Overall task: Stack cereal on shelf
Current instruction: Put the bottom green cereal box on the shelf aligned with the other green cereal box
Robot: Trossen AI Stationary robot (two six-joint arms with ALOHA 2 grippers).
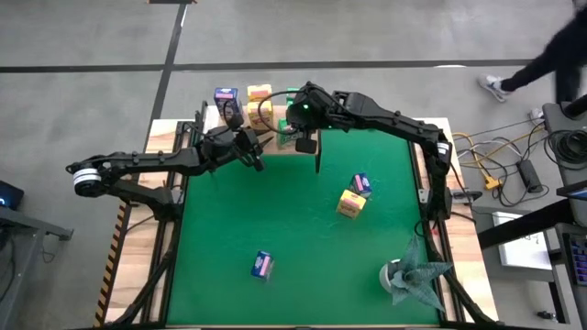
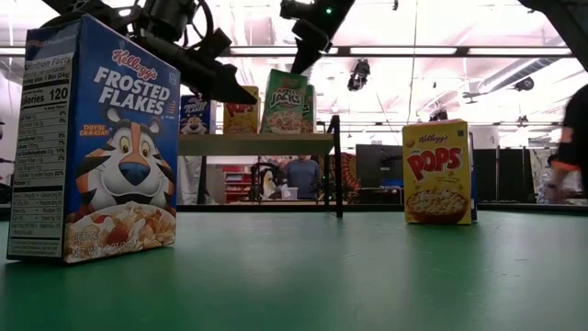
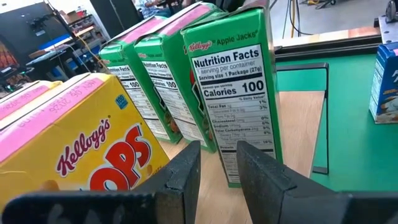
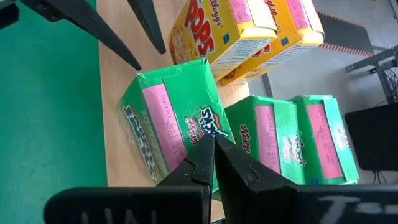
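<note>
The wooden shelf (image 4: 115, 124) stands at the mat's far left. It carries three green cereal boxes (image 3: 239, 81), two yellow ones (image 4: 249, 25) and a blue one (image 2: 195, 115), all upright. One yellow box (image 1: 351, 203) and two blue boxes (image 1: 359, 183) (image 1: 262, 265) rest on the green mat (image 1: 275, 220). My right gripper (image 4: 214, 146) is shut, its tips at the top of the nearest green box (image 4: 174, 130). My left gripper (image 3: 217, 152) is open and empty, level in front of that box's narrow side. My right gripper's shut fingertips (image 2: 296, 69) stand at the top edge of the nearest green box (image 4: 208, 127). They come slanting down from the table's right. I cannot tell whether they touch it. The box stands upright on the shelf near its front edge.
A grey-green wad with a white base (image 1: 408, 280) sits at the mat's near right corner. The shelf's black post (image 2: 338, 165) stands at its right end. Cables (image 1: 500, 165) lie beside the table's right edge. A person's leg (image 1: 541, 60) shows on the floor at the far right.
</note>
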